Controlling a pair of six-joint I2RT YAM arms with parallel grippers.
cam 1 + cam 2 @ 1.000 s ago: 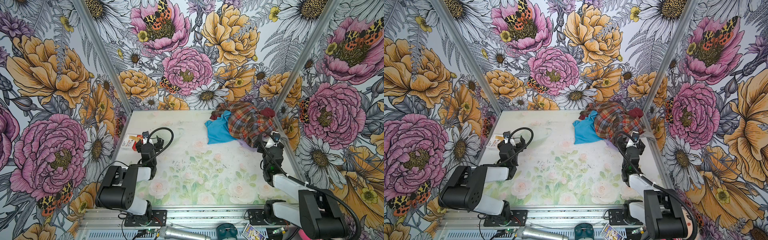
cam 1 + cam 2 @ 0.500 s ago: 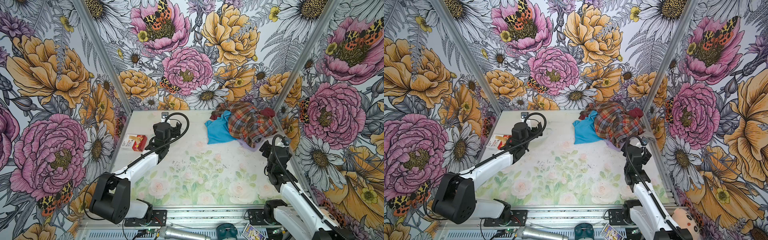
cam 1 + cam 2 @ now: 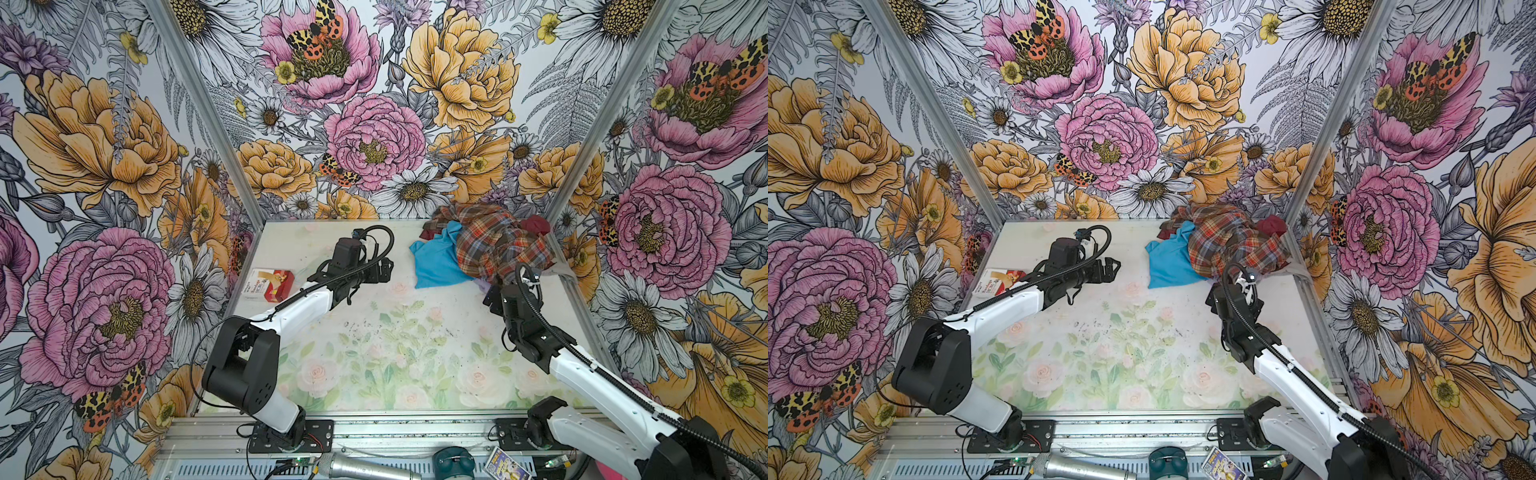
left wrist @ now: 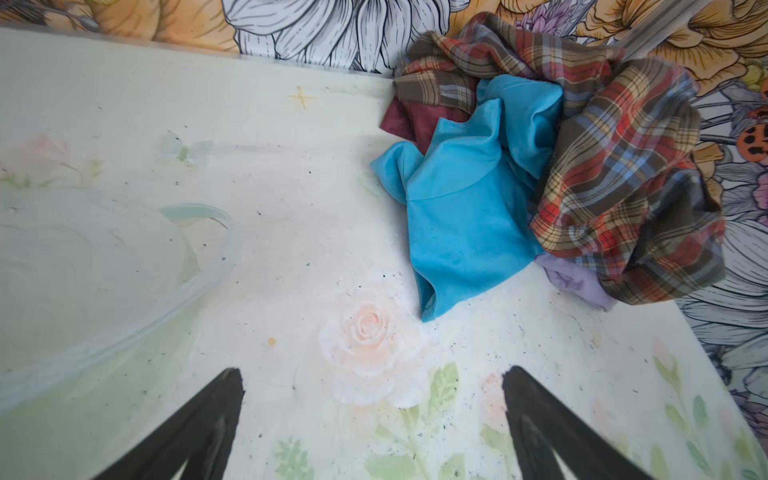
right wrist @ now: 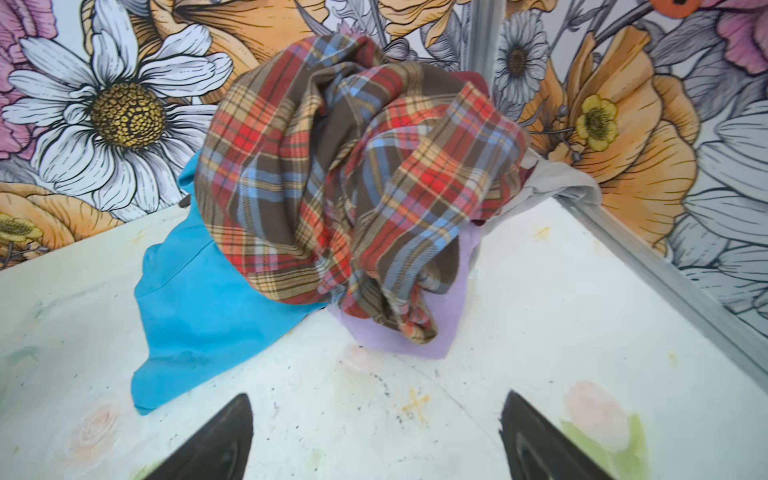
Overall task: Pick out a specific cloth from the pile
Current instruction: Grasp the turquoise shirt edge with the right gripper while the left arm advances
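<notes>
Plainly both arms are set up for a reach. The soft, plain turquoise-blue cloth (image 4: 465,208) lies on the open-table side of the pile of crumpled garments (image 3: 494,245) in the far right corner. Its far part is tucked beneath the red-orange-brown plaid shirt (image 5: 332,187), and its near flap is spread flat on the pale floral-printed table (image 3: 374,332). That loose flap looks the easiest place to take it, since the shirt weighs on the rest.

The black left gripper (image 4: 370,374) points at the cloth from near the table's middle, jaws spread wide with nothing between them, not touching the fabric. The black right gripper (image 5: 374,399) faces the pile from the near side, likewise spread and empty. It is just short of the pale lilac cloth (image 5: 415,332) poking out under the shirt, and it may be meant to hold the shirt back. A dark maroon cloth (image 3: 536,224) shows behind.

Compared with a second ago, the left arm has swung away from the red-and-white cardboard box (image 3: 272,284) toward the cloth. The right arm has stretched up to the pile, and the garments lie unchanged.
</notes>
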